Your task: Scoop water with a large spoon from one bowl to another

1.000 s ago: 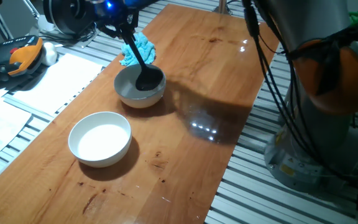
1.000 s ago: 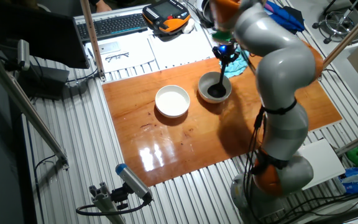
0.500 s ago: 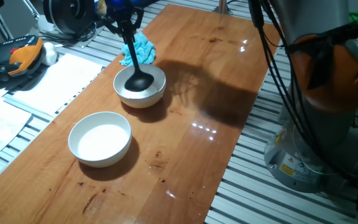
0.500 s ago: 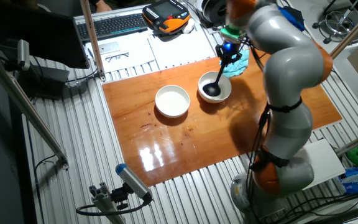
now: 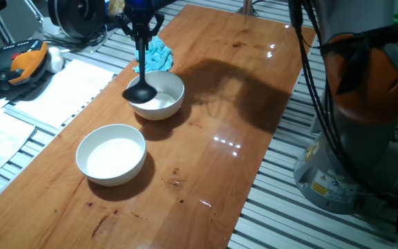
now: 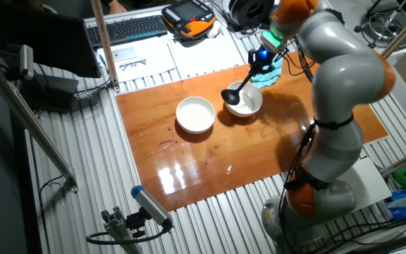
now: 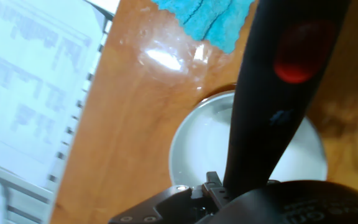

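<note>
The large spoon (image 5: 139,92) is a black ladle. Its handle (image 7: 271,99) rises into my gripper (image 5: 140,26), which is shut on it. The scoop (image 6: 230,94) hangs raised over the rim of the far white bowl (image 5: 173,102), on the side facing the near white bowl (image 5: 116,176). Both bowl interiors look white, and I cannot make out the water in them or in the scoop. In the hand view the far bowl (image 7: 174,146) lies directly below the handle. My gripper (image 6: 260,58) stands above the far bowl's back edge.
A crumpled blue cloth (image 5: 155,51) lies just behind the far bowl. Both bowls stand on a wooden table (image 5: 206,173). Papers (image 5: 54,90) and an orange-black handset (image 5: 26,61) lie left of the table. The arm's base (image 5: 354,138) stands at the right.
The ladle's scoop has risen out of the far bowl and shifted from its middle to the rim nearest the other bowl. The handle now hangs more upright.
</note>
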`<state>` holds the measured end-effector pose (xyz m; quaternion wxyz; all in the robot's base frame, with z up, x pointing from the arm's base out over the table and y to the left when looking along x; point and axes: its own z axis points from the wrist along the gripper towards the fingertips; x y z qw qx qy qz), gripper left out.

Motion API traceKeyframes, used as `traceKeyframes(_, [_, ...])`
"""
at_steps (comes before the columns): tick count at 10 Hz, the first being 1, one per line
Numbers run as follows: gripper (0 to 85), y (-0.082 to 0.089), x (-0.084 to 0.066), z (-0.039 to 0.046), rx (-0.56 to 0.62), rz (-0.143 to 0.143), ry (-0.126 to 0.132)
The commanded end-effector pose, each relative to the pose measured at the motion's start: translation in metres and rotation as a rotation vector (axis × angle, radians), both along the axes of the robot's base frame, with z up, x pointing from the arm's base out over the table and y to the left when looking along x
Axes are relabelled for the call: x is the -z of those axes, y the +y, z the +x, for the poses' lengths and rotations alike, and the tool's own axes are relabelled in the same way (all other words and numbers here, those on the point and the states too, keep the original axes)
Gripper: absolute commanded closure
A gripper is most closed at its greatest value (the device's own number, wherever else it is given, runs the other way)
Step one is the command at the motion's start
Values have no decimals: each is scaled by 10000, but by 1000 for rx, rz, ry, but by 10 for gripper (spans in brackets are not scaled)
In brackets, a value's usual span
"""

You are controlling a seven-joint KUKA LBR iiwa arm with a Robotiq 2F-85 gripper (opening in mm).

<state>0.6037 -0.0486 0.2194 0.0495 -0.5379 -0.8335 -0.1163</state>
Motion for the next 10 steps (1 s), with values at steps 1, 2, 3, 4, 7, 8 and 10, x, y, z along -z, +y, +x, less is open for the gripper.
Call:
traceKeyframes(1, [850,29,9,-5,38,2,-25])
traceKeyframes(2, [850,53,16,-8,35,2,-13])
traceKeyframes(3, [850,78,22,-9,32,-3,-3])
traceKeyframes(4, [850,102,28,-13,21,-23,10])
traceKeyframes(7, [850,163,47,-24,31,-23,39])
traceKeyframes(8, [850,200,58,-36,36,-26,45])
traceKeyframes(10, [850,238,62,-57,35,-51,60])
